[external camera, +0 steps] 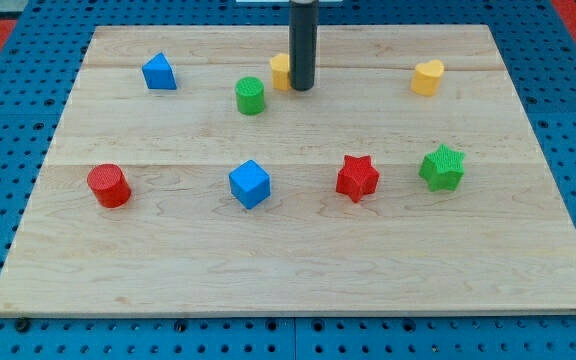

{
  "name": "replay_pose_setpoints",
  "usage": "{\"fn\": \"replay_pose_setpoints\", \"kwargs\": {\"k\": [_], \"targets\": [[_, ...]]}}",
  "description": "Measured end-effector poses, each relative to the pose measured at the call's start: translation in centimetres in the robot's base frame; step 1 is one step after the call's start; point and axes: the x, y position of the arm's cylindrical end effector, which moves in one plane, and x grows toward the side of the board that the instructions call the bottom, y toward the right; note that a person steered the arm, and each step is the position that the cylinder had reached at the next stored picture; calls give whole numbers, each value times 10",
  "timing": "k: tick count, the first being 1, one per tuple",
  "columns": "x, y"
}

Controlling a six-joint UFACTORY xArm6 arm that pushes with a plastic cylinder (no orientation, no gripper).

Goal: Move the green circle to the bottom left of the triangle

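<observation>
The green circle (250,96) sits near the view's top, left of centre. The blue triangle (159,72) lies to its upper left, well apart from it. My tip (301,87) stands just to the right of the green circle, a small gap between them. The rod covers only the right edge of a yellow block (280,71) right behind it, whose shape I cannot make out.
A yellow heart (428,77) lies at the top right. A red circle (109,185), a blue cube (250,184), a red star (357,178) and a green star (442,167) lie in a row across the middle of the wooden board (298,270).
</observation>
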Motion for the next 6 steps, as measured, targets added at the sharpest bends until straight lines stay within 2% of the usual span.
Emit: {"fn": "replay_pose_setpoints", "kwargs": {"k": [1, 2, 4, 6], "targets": [[8, -2], [32, -29], [19, -156], [19, -170]]}}
